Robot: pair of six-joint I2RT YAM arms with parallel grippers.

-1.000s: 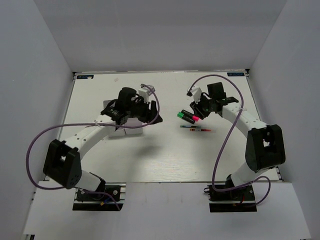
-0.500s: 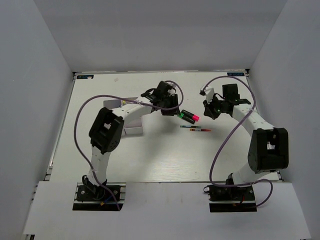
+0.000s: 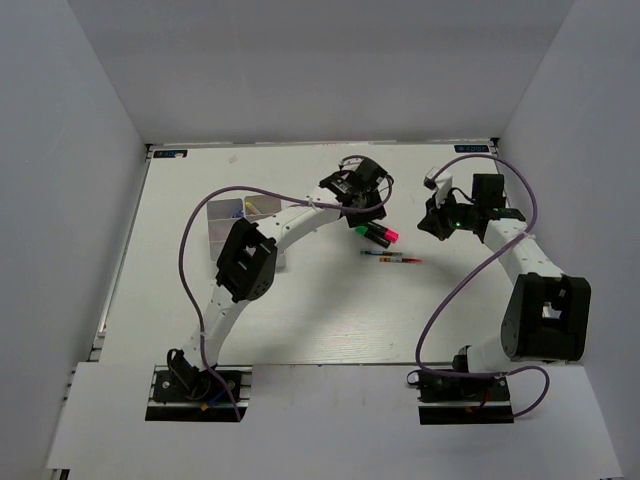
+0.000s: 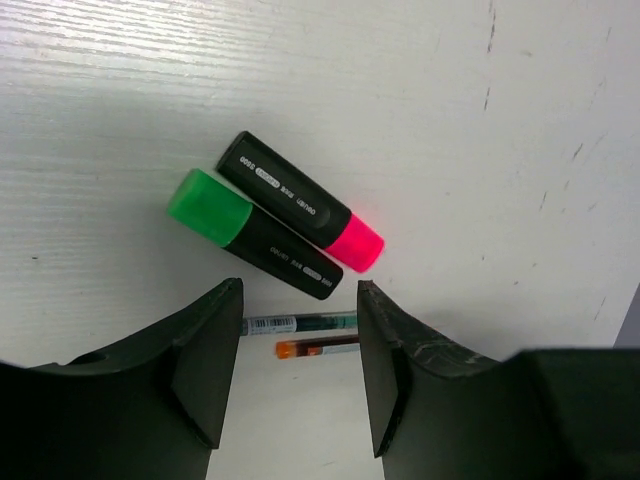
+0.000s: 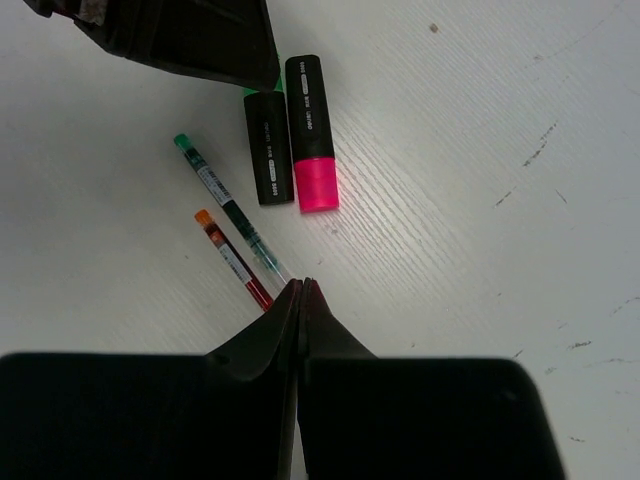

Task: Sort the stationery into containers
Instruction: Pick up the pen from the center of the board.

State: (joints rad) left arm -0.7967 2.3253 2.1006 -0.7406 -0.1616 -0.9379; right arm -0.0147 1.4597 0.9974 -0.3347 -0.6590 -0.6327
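Left fingers (image 4: pixel 200 370) parted and empty near two highlighters (image 4: pixel 265 240), right fingers (image 5: pixel 272 350) pressed together, empty

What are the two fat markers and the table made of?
The pink-ended highlighter and green-ended highlighter look like plastic: smooth matte black bodies with printed labels and bright solid-coloured ends. The table looks like white-painted wood, going by its fine grain lines and small dark scuffs, though it could be laminate.
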